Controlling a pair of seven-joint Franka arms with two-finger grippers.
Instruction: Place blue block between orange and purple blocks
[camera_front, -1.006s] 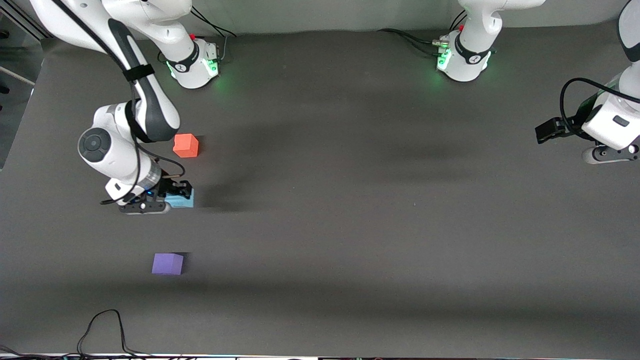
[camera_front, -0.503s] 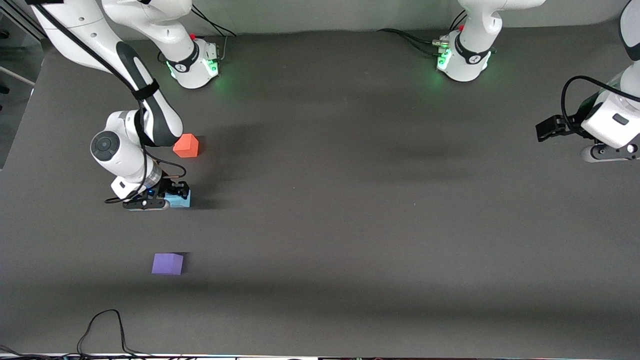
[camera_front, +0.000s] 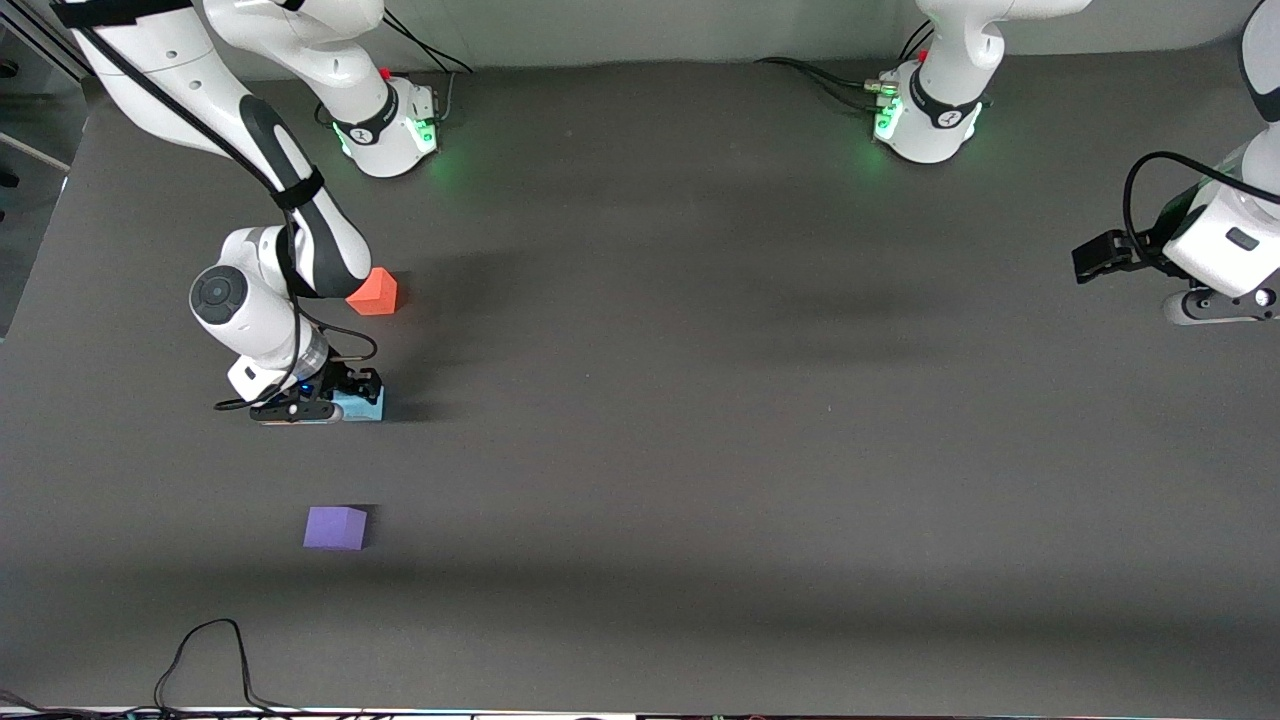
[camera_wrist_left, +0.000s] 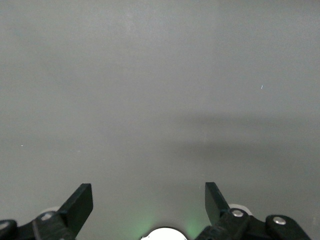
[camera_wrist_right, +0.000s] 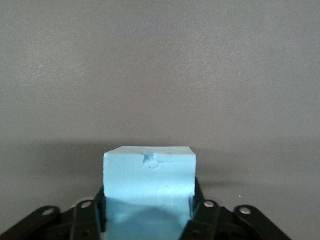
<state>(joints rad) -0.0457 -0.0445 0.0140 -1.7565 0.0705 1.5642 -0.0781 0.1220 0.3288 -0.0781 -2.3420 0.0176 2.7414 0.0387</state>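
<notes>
A: While the gray surface (camera_front: 700, 400) fills the frame, where's the right gripper (camera_front: 345, 392)?

B: Low at middle left, fingers pinching the blue block (camera_front: 362, 404), which sits between them on the surface, with the orange block (camera_front: 376, 292) above and the purple block (camera_front: 335, 527) below.

A: Obstacles?

B: None. The left gripper (camera_wrist_left: 149, 202) waits at the right edge, fingers spread.

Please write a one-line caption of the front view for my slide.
Right gripper at the small sky-blue matte cube, between the orange-red cube and lavender cube; left gripper waits open.
</notes>
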